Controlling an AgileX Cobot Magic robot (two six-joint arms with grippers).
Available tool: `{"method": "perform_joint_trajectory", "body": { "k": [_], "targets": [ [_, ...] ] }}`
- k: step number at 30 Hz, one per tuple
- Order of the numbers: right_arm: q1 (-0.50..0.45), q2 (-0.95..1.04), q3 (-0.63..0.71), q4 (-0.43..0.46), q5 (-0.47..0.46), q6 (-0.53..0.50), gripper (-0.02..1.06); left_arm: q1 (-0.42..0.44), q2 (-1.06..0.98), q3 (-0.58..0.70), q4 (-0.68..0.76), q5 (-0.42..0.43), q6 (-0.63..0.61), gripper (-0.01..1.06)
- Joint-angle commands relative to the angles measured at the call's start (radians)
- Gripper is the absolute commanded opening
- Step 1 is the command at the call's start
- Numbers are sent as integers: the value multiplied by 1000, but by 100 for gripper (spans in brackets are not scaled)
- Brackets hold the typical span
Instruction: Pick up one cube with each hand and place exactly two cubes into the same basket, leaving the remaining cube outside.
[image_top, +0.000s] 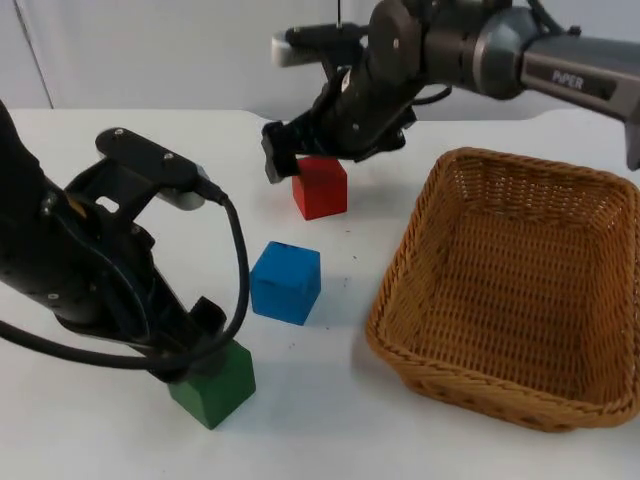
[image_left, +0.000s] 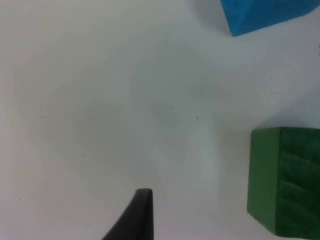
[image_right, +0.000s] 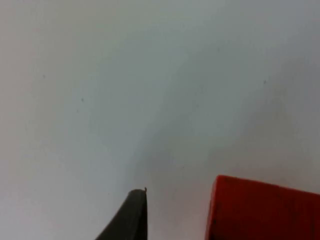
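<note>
A robotics lab: 2 black arms (image_top: 90, 270) work over a bare white tabletop (image_top: 100, 440) ending at a grey partition wall (image_top: 150, 50).

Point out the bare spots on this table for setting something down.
Bare white table lies in front of the green cube and between the blue cube and the basket. It is crowded around the red cube under the right gripper, and at the left gripper.

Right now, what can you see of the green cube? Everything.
The green cube is a solid block with flat, matte faces, and the left wrist view shows faint grain, like painted wood. It sits flat on the white table, turned corner-on to the camera, nearest the front edge. The left gripper is down at its top back edge; whether it actually touches is unclear. The blue cube stands apart behind it.
</note>
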Motion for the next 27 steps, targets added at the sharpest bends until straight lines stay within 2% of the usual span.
{"method": "perform_joint_trajectory", "body": {
  "k": [1,9,13,16,27],
  "targets": [
    [5,2,1,-7,-29,3,105,-6,3,-5,5,-14,-3,105],
    [5,13,1,-7,-47,3,105,-16,3,-5,1,12,-3,105],
    [5,13,1,-7,-56,3,105,-69,10,-5,9,1,1,105],
    [5,13,1,-7,-56,3,105,-75,32,-5,5,-7,16,105],
    [5,13,1,-7,-59,3,105,-72,92,-5,1,-121,5,105]
  ]
}}
